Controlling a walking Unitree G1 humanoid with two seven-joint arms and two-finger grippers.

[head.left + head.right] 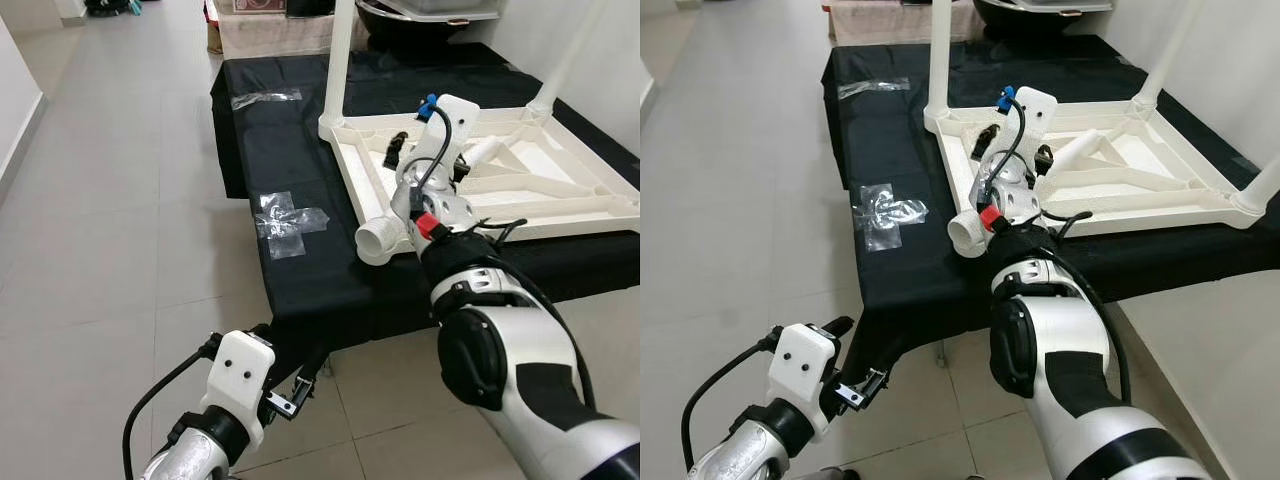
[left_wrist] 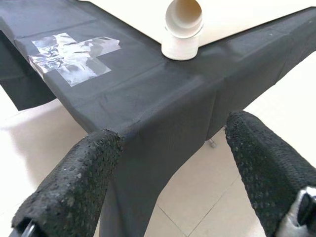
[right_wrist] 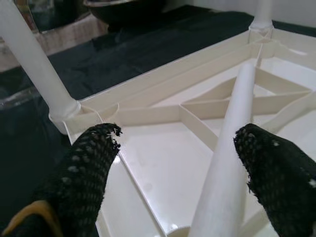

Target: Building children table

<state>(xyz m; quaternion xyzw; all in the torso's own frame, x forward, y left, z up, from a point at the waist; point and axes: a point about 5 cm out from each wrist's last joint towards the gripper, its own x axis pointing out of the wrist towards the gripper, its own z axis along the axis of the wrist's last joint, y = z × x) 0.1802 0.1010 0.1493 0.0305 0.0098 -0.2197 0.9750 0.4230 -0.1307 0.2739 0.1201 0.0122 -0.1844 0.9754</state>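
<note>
Bright even indoor light, soft shadows, wrist views' near fingers blurred

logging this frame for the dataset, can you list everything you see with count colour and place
tabletop: one, white, upside down with ribbed underside up, on the black cloth
fitted legs: at least two, white, standing up from the tabletop's far corners
loose leg: one, white, lying slanted across the ribs, between the right gripper's fingers
corner socket: one, white, open tube at the tabletop's near-left corner, no leg in it
black cloth: one, covering the low platform
clear tape patches: two, on the cloth left of the tabletop, one near, one farther
floor: light tiles, left and front
right gripper: black fingers open either side of the loose leg
left gripper: open, low by the cloth's near edge
</note>
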